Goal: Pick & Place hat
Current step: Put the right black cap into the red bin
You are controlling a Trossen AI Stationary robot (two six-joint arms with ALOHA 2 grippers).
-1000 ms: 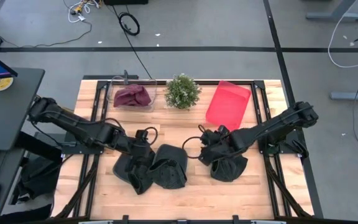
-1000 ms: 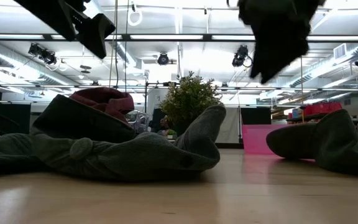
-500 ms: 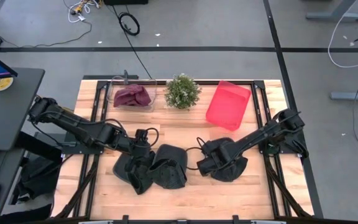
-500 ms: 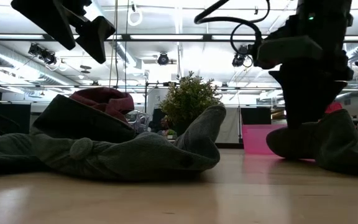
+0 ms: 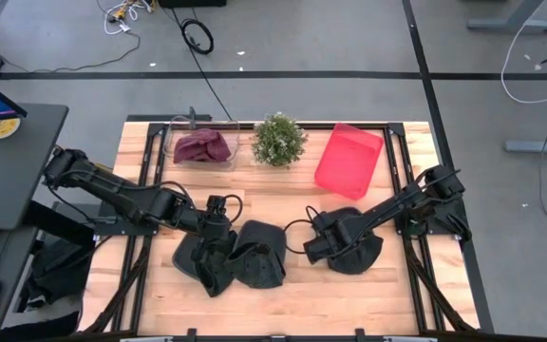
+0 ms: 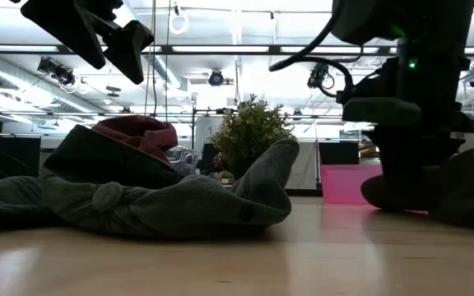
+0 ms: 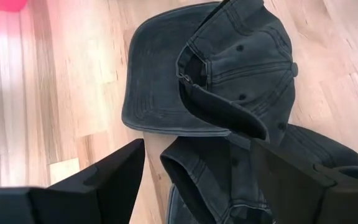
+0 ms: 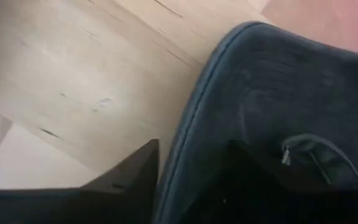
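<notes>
- A wooden table (image 5: 283, 294), seen from above, has two dark robot arms reaching in from either side.
- The right gripper (image 5: 323, 245) is down at the table, at the left edge of a dark cap (image 5: 361, 255) that lies right of centre.
- In the right wrist view, the right gripper's two dark fingers (image 8: 129, 180) straddle the edge of this dark cap (image 8: 272, 112), one on each side of the rim; whether they actually clamp the fabric cannot be told.
- In the low view, the right gripper (image 6: 406, 177) stands on the tabletop against the cap (image 6: 467, 185).
- The left gripper (image 5: 218, 224) hovers above a heap of dark caps (image 5: 235, 261) left of centre, with its fingers (image 7: 104, 180) spread wide apart and nothing between them.
- The left wrist view shows this heap (image 7: 229, 81) as at least two dark denim caps, the top one lying brim outward with its strap opening visible.
- Along the table's far edge, from left to right, stand a clear container holding maroon cloth (image 5: 203, 147), a small green potted plant (image 5: 278, 140) and a red bin (image 5: 349, 160).
- The red bin sits just beyond the right-hand cap, apart from it.
</notes>
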